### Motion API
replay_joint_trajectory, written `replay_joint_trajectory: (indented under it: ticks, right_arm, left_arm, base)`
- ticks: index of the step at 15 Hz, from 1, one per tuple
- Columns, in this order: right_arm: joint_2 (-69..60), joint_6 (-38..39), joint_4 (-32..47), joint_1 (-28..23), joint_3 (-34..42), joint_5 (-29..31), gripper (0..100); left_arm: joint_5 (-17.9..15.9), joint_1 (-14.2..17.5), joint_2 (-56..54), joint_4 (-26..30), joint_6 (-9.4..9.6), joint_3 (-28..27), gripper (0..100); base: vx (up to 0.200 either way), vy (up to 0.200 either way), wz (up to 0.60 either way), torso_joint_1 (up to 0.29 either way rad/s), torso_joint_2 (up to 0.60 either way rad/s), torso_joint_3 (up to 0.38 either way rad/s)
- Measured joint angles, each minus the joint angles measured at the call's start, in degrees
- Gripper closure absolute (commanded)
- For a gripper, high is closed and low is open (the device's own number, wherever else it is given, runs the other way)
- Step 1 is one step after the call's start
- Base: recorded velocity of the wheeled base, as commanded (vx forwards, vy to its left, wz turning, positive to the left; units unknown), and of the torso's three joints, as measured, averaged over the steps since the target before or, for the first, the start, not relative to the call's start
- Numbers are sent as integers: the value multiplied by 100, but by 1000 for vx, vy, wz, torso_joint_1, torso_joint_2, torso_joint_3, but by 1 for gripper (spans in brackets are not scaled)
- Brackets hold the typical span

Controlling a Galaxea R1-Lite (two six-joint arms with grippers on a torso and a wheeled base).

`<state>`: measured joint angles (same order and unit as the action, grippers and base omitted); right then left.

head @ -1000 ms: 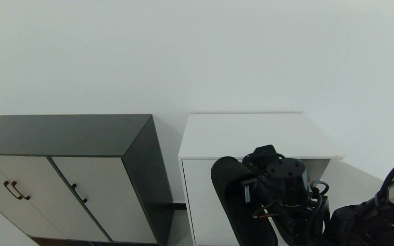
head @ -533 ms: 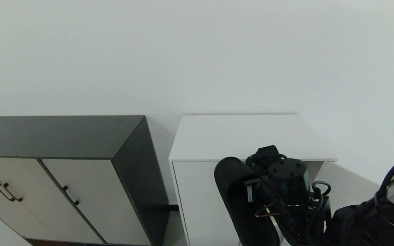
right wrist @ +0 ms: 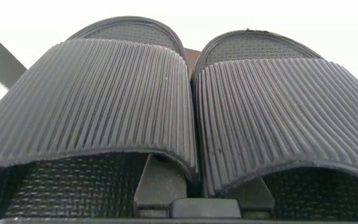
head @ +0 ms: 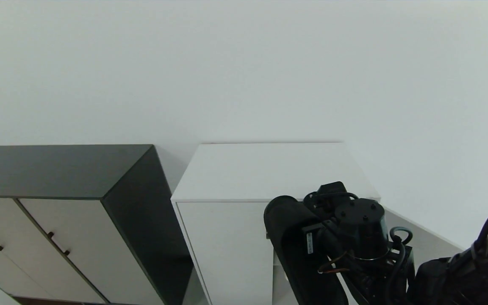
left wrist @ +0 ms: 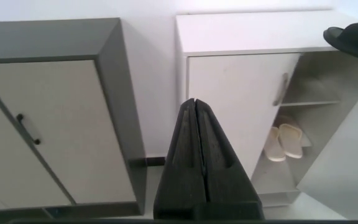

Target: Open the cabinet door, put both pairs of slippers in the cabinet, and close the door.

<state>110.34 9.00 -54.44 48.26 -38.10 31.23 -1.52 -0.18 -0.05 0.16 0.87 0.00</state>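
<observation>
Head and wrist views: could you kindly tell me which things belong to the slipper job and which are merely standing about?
Job in hand:
white cabinet, one door open
pale slippers on a shelf inside it
black slippers, clamped in the right gripper

Standing about:
dark cabinet, its pale doors shut
wall behind

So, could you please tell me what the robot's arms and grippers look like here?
The right arm is black, with a round cap dotted with small screws, a small white label, looping black cables and thin red wires. The left gripper is matte black: two long fingers forming a narrow wedge, with a fine seam between them.
</observation>
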Motion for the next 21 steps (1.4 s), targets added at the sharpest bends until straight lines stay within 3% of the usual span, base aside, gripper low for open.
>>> replay_joint_trajectory:
  ticks: [4, 21]
  right_arm:
    - [-13, -5, -16, 9, 26, 13, 100]
    - [-405, -150, -167, 250, 552, -395, 100]
  left_arm:
    - [0, 0, 0, -2, -2, 0, 100]
    - [5, 0, 0, -6, -7, 0, 100]
  base:
    - [0, -200, 0, 6, 1, 2]
    - [0, 0, 0, 0, 0, 0]
